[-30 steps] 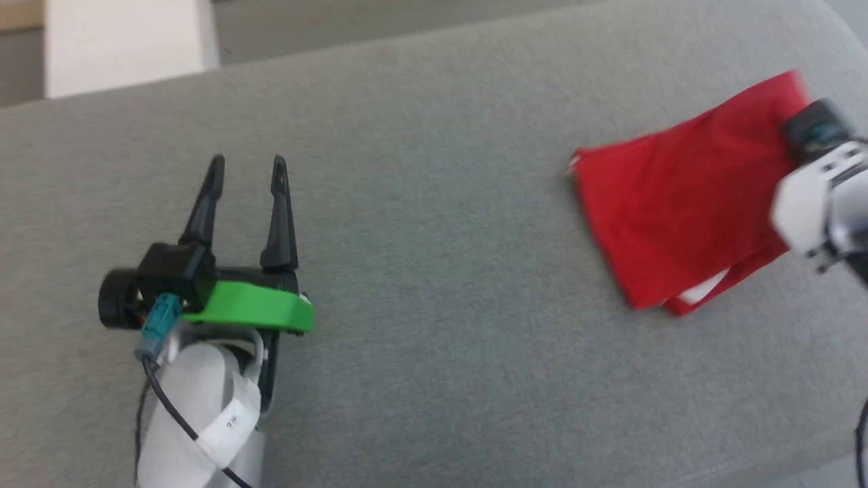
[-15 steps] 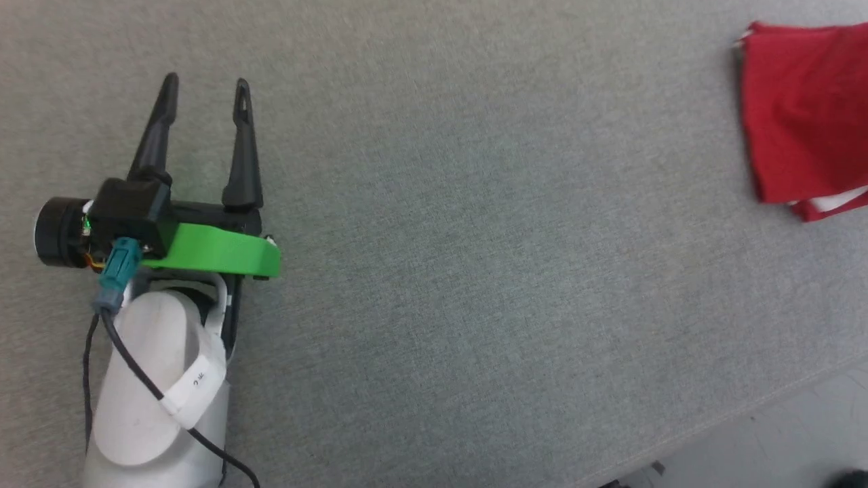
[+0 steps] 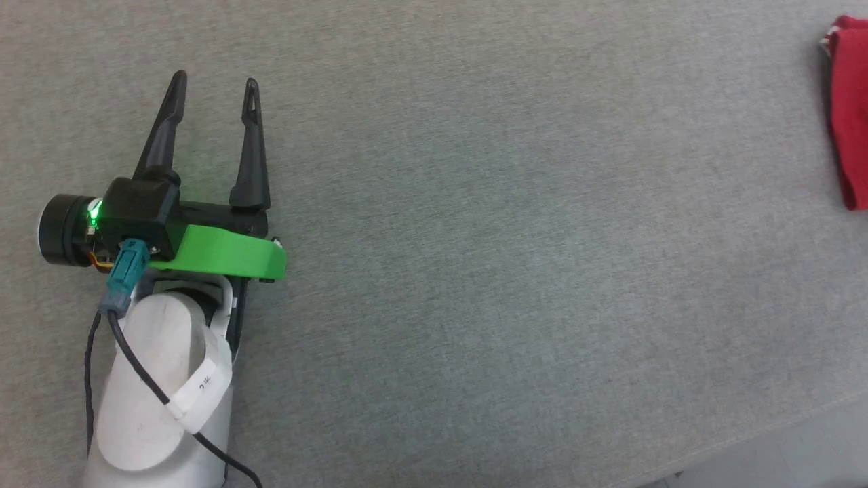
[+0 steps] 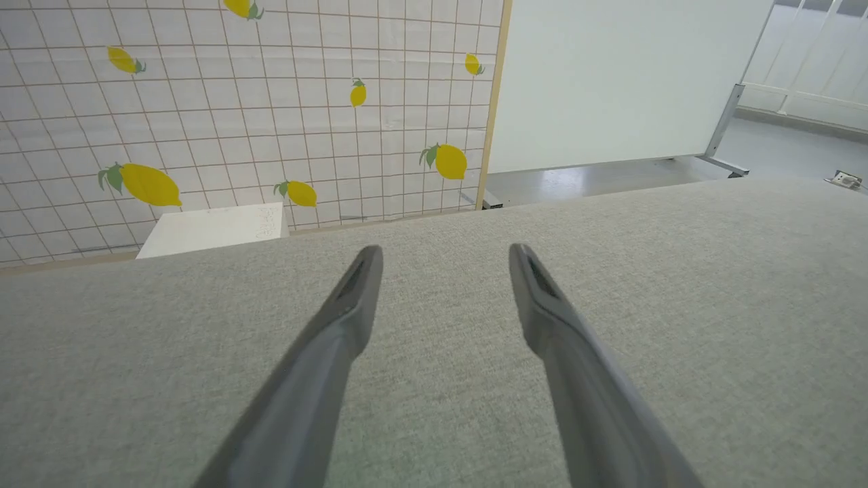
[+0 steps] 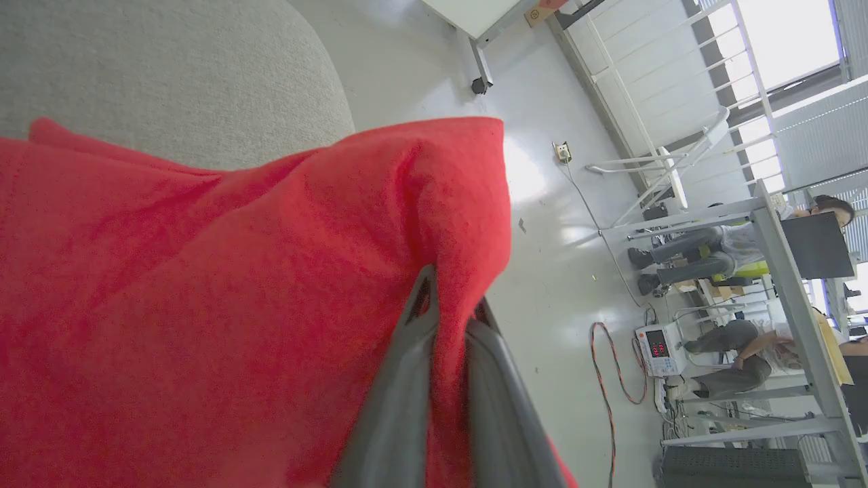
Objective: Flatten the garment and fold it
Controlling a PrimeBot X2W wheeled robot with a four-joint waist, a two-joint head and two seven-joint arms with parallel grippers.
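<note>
The red garment (image 3: pixel 851 112) shows as a folded strip at the right edge of the head view, lying on the grey cushioned surface (image 3: pixel 515 244). In the right wrist view the garment (image 5: pixel 203 291) spreads wide and my right gripper (image 5: pixel 453 298) is shut on a fold of its red fabric near a corner. My left gripper (image 3: pixel 215 83) rests over the grey surface far to the left of the garment, open with nothing between its fingers. The left wrist view shows the left gripper (image 4: pixel 444 254) with both fingers spread over bare grey fabric.
The grey surface's front edge (image 3: pixel 766 434) runs across the lower right of the head view. Beyond its far edge stand a lemon-patterned tiled wall (image 4: pixel 237 102) and a white panel (image 4: pixel 624 74). Seated people and desks (image 5: pixel 746 257) are far across the floor.
The head camera has tilted down a little, and my right gripper carried the garment from the right side to the frame's right edge and the right arm left the picture. The left gripper stays open.
</note>
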